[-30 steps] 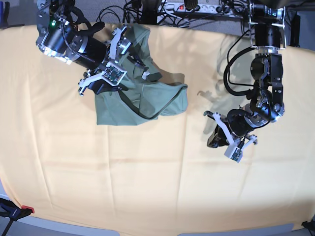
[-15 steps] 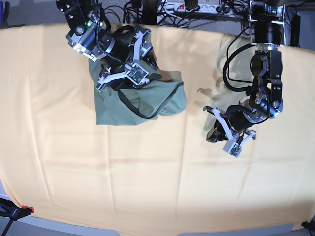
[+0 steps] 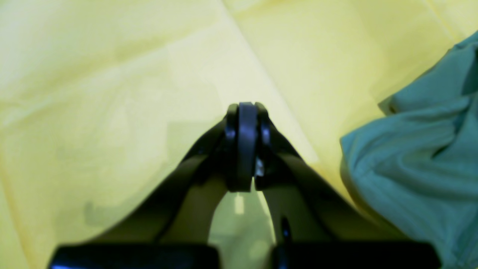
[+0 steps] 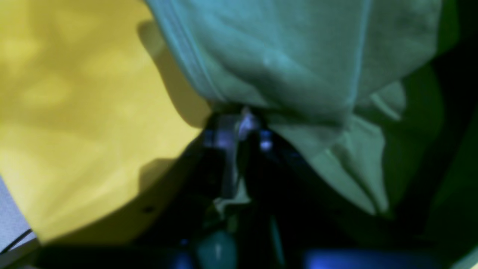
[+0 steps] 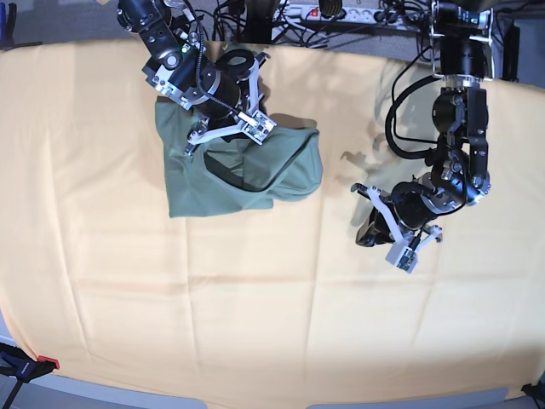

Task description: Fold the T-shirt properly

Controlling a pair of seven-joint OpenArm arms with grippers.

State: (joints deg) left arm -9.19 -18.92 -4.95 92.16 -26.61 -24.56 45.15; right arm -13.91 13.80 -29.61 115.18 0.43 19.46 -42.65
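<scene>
The sage-green T-shirt (image 5: 217, 183) lies bunched on the orange-yellow cloth at the far left of centre in the base view. My right gripper (image 5: 255, 115) is over its upper part, still closing. The right wrist view shows the gripper (image 4: 242, 119) still closing by the green fabric (image 4: 291, 63), which hangs across the jaws. My left gripper (image 5: 366, 236) is shut and empty, well above the cloth to the right of the shirt and apart from it. In the left wrist view the gripper (image 3: 242, 112) has its jaws pressed together, with the shirt's edge (image 3: 418, 160) at the right.
The large orange-yellow cloth (image 5: 255, 324) covers the whole table. Cables and a power strip (image 5: 341, 13) run along the far edge. A clamp (image 5: 21, 366) holds the cloth at the near left corner.
My right arm has come down and moved a little sideways; the shirt's right side has bunched up. My left arm has barely moved.
</scene>
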